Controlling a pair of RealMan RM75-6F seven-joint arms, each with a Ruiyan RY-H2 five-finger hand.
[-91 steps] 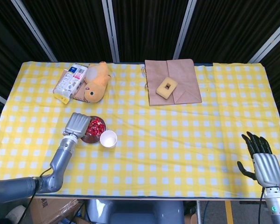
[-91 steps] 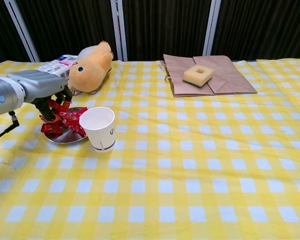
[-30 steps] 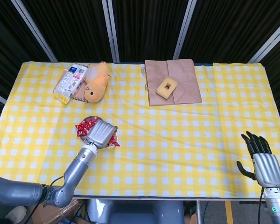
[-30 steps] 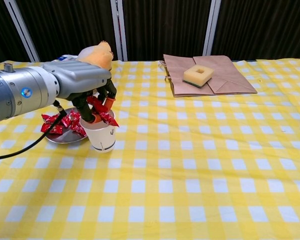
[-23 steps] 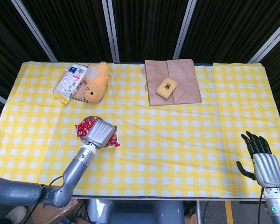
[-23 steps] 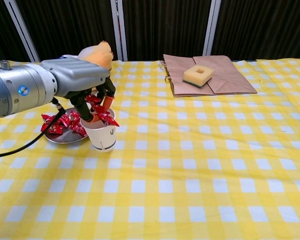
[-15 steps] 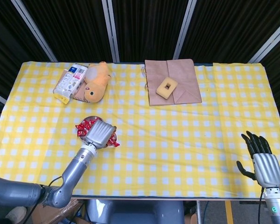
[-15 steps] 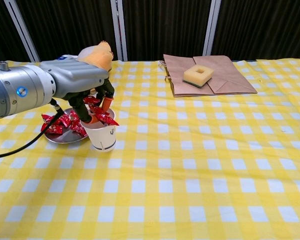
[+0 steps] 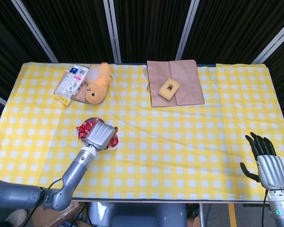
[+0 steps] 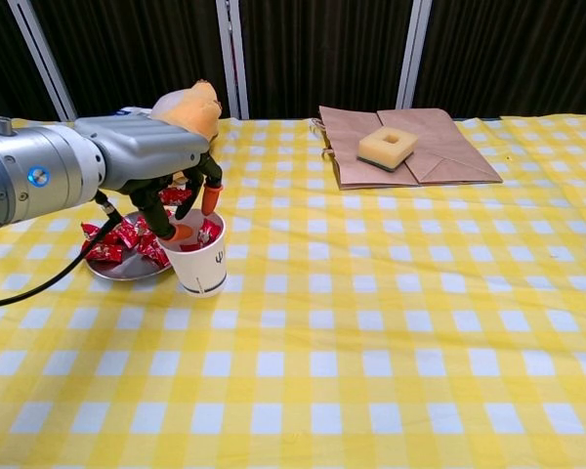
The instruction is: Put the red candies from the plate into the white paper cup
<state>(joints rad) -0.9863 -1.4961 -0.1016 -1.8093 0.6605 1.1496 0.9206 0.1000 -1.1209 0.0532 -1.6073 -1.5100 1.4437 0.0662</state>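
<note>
The white paper cup [image 10: 203, 266] stands just right of a small metal plate [image 10: 117, 270] holding several red candies [image 10: 127, 239]. A red candy [image 10: 207, 233] lies inside the cup at its rim. My left hand [image 10: 146, 156] hovers directly over the cup, its fingers spread and another red candy still between them. From the head view the left hand [image 9: 99, 135] covers most of the cup [image 9: 114, 144], with the candies [image 9: 85, 126] showing beside it. My right hand [image 9: 267, 161] rests open at the table's front right edge, far from the cup.
An orange plush toy [image 9: 97, 82] and a snack box [image 9: 71, 84] lie behind the plate. A brown paper bag [image 9: 187, 87] with a yellow ring-shaped sponge [image 9: 169, 89] on it sits at the back centre. Yellow checked cloth covers the table.
The left hand carried a candy from the plate to the cup, then its fingers spread and the candy dropped inside. The right hand has not moved.
</note>
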